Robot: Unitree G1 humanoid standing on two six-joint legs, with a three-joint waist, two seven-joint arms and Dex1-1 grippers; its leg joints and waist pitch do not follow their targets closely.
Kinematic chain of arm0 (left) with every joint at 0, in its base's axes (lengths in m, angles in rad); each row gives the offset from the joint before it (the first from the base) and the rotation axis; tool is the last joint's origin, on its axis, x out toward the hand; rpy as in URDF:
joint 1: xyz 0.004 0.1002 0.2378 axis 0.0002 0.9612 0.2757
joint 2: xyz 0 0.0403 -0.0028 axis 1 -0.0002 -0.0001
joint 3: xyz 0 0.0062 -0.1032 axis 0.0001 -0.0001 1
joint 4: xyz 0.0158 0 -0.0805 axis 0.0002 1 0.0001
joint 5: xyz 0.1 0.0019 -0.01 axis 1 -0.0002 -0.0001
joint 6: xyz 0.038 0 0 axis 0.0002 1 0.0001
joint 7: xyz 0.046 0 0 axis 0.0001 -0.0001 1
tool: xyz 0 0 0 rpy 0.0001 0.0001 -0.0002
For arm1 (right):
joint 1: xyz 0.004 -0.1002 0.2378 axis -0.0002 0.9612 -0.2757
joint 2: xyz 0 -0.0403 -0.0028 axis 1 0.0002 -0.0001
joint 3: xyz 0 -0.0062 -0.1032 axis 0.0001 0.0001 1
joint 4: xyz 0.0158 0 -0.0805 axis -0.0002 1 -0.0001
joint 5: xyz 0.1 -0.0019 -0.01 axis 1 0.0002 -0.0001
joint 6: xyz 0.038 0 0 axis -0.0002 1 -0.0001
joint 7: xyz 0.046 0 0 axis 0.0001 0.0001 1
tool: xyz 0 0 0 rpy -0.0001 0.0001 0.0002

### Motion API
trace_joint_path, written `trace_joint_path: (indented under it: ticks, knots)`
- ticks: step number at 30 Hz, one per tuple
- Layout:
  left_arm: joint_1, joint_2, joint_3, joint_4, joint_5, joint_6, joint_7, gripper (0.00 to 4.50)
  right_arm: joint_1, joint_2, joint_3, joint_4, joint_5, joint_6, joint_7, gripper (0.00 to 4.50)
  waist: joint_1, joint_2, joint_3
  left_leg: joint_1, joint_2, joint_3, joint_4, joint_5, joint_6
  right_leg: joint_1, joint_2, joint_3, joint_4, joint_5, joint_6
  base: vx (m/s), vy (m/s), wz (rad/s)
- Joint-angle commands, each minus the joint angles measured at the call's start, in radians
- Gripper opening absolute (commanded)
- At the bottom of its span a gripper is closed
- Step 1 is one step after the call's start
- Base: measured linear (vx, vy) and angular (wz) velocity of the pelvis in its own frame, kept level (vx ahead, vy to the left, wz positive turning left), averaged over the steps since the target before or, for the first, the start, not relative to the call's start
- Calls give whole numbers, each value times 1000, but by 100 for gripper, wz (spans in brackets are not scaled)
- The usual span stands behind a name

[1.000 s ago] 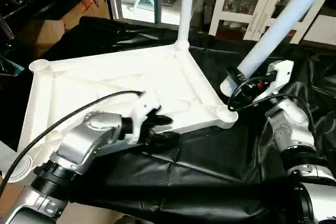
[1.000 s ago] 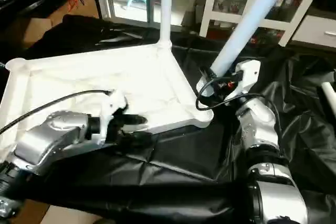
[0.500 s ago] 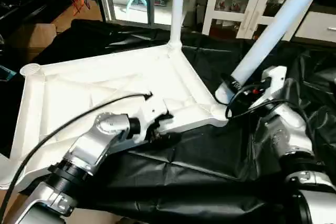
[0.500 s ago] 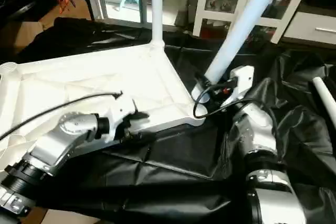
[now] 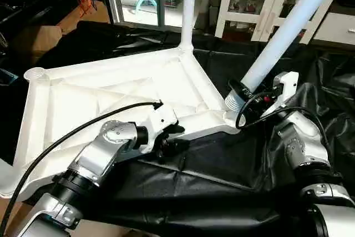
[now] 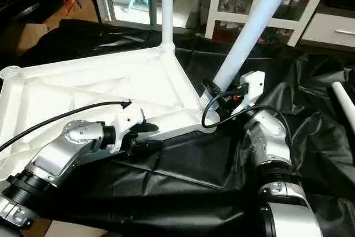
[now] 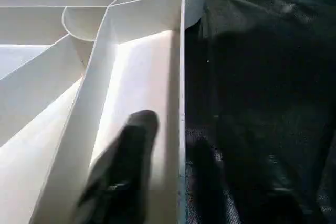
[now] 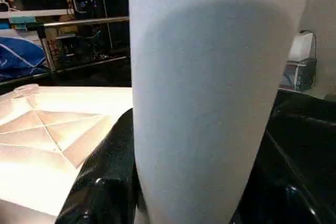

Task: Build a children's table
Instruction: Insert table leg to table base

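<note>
The children's table lies upside down on black cloth: a white ribbed tabletop (image 5: 111, 92) with one leg (image 5: 188, 4) standing upright in its far corner. My right gripper (image 5: 239, 94) is shut on a second leg (image 5: 283, 31). That leg is tilted, with its lower end at the near right corner socket (image 5: 232, 119). In the right wrist view the leg (image 8: 210, 103) sits between both fingers (image 8: 105, 182). My left gripper (image 5: 173, 139) straddles the tabletop's near rim (image 7: 181, 77), open. One finger (image 7: 131, 166) is inside the rim with a thin gap to the wall, and the other is outside it.
Another white leg (image 6: 344, 101) lies on the black cloth (image 5: 222, 176) at the right. An empty corner socket (image 5: 36, 74) shows at the far left. White glass-door cabinets (image 5: 249, 4) and a cardboard box (image 5: 33, 37) stand behind. A black cable (image 5: 83, 126) runs along my left forearm.
My left gripper moved onto the near rim and its fingers narrowed around it. The held leg's lower end came down closer to the corner socket. The camera also shifted.
</note>
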Motion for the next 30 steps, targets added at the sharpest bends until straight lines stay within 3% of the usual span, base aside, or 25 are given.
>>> trace_joint_path:
  ticks: [1, 4, 6, 8, 11, 13, 16, 19, 26, 27, 30]
  knots:
    - [3, -1, -14, 39, 32, 15, -6, 191, -4, 1, 8, -28, -7, 8, 19, 185, -2, -4, -64, 20, 38, -11, -67, 20, 130, 61, -73, 47, -77, 242, -313, 0, 0, 0]
    - [-1, 0, -21, 42, 41, 21, -7, 167, 4, -2, 28, -44, -4, 29, 66, 185, -2, 0, -64, 20, 38, -12, -68, 13, 132, 62, -72, 46, -77, 236, -312, 0, 0, 0]
    - [-6, 13, -49, 40, 68, 27, -19, 161, 29, -13, 66, -66, -9, 64, 133, 185, -2, -4, -64, 18, 38, -12, -68, 12, 137, 63, -72, 46, -79, 236, -308, 0, 0, 0]
    - [-7, 18, -61, 39, 81, 31, -24, 126, 36, -18, 76, -63, -19, 60, 143, 185, -1, -2, -64, 19, 40, -13, -69, 14, 139, 61, -74, 46, -79, 228, -308, 0, 0, 0]
    - [-8, 28, -94, 45, 126, 32, -34, 113, 29, -23, 69, -31, -32, 44, 132, 185, -1, -3, -64, 18, 40, -13, -69, 13, 135, 62, -77, 47, -81, 221, -307, 0, 0, 0]
    - [-7, 29, -99, 49, 137, 34, -39, 80, 23, -25, 63, -20, -33, 41, 131, 185, -3, 0, -60, 20, 41, -13, -73, -13, 121, 60, -75, 46, -85, 174, -306, 0, 0, 0]
    - [-6, 29, -102, 49, 138, 43, -45, 78, 20, -29, 61, -22, -29, 49, 133, 185, -4, -1, -57, 24, 39, -11, -76, -53, 98, 60, -75, 48, -93, 117, -304, 0, 0, 0]
    - [0, 30, -97, 48, 127, 40, -64, 37, 16, -43, 54, -11, -22, 47, 146, 185, -5, -4, -58, 26, 38, -10, -80, -60, 85, 64, -75, 50, -98, 92, -294, 0, 0, 0]
    - [21, 40, -78, 32, 99, -9, -121, 0, 17, -64, 54, 17, -9, 50, 220, 185, -8, -7, -64, 22, 36, -11, -76, -11, 123, 67, -73, 48, -89, 186, -307, 0, 0, 0]
    - [27, 44, -78, 25, 94, -13, -132, 0, 27, -69, 65, 11, -9, 63, 250, 185, -9, -11, -64, 21, 36, -10, -75, -10, 128, 67, -73, 48, -89, 187, -307, 0, 0, 0]
    - [36, 48, -76, 17, 90, -27, -140, 0, 42, -79, 82, 12, -16, 73, 285, 185, -7, -10, -61, 22, 37, -10, -76, -19, 140, 66, -74, 47, -93, 157, -302, 0, 0, 0]
